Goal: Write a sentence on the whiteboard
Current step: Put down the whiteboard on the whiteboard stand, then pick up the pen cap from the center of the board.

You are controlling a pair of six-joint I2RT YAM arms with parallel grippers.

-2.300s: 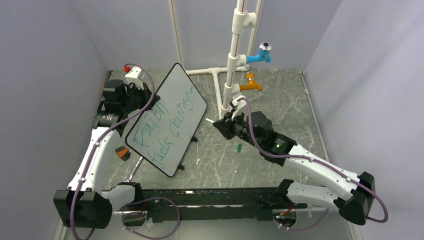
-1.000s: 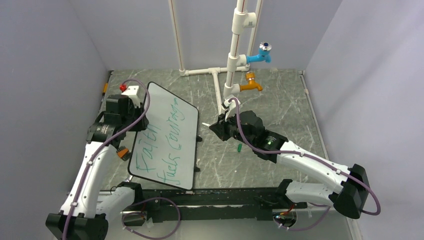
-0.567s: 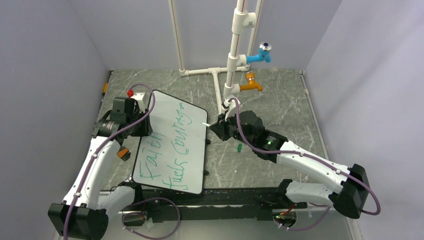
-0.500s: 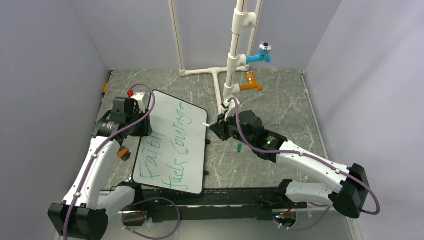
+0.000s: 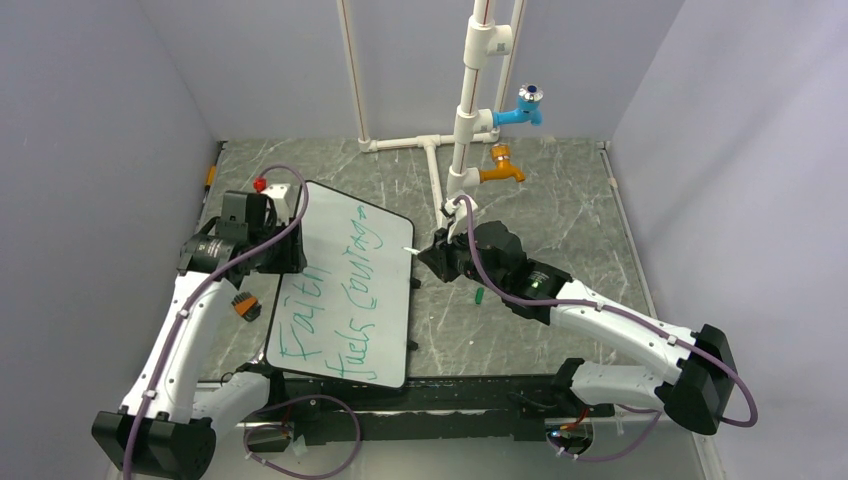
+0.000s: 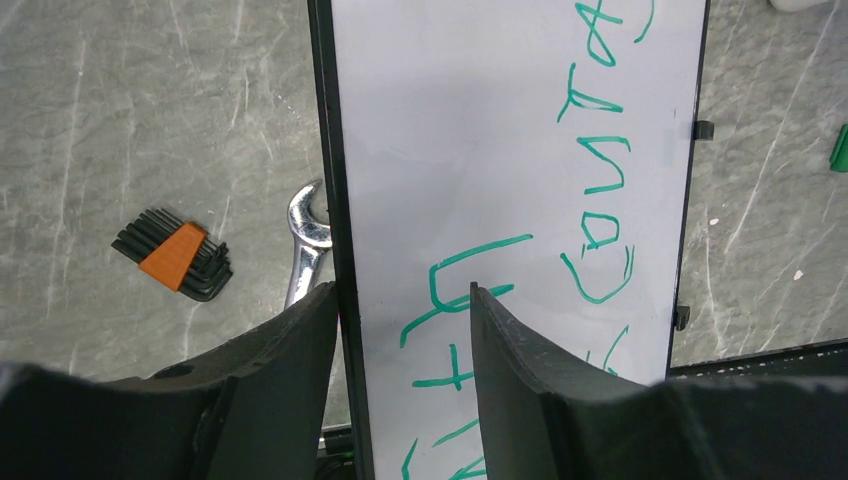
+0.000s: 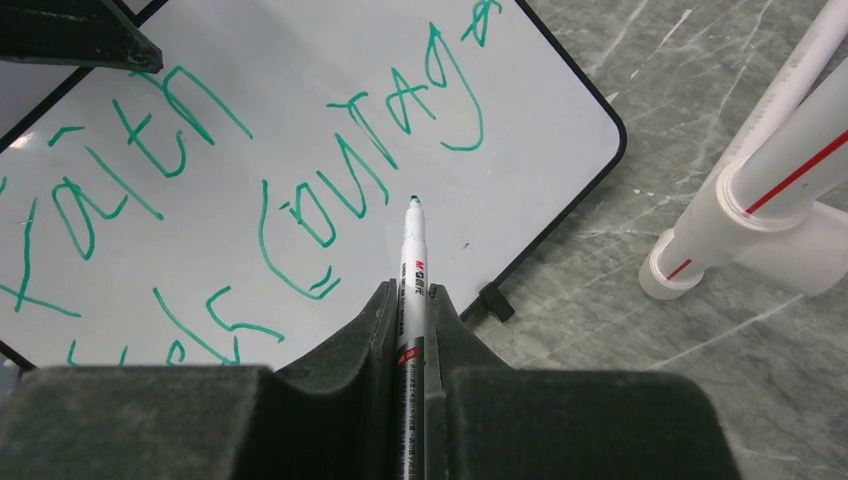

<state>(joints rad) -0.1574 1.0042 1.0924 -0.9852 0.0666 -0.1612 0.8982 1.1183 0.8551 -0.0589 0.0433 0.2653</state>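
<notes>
The whiteboard (image 5: 340,225) stands tilted on the table's left half, with the green sentence (image 5: 335,300) on it in two lines. My left gripper (image 5: 285,262) stands open over the board's left rim. In the left wrist view one finger (image 6: 290,350) is outside the black rim, the other (image 6: 510,350) is over the whiteboard (image 6: 500,130) and its sentence (image 6: 590,220). My right gripper (image 7: 412,300) is shut on a white marker (image 7: 412,270), whose tip hovers by the board's right edge above the whiteboard (image 7: 290,60).
A white pipe stand (image 5: 468,110) with a blue tap (image 5: 525,105) and an orange tap (image 5: 500,170) rises behind the right gripper. A green cap (image 5: 479,295) lies on the table. An orange hex key set (image 6: 175,255) and a wrench (image 6: 307,240) lie left of the board.
The left arm has turned the board and brought it toward the front of the table, and its jaws have opened off the rim. The right arm has hardly moved.
</notes>
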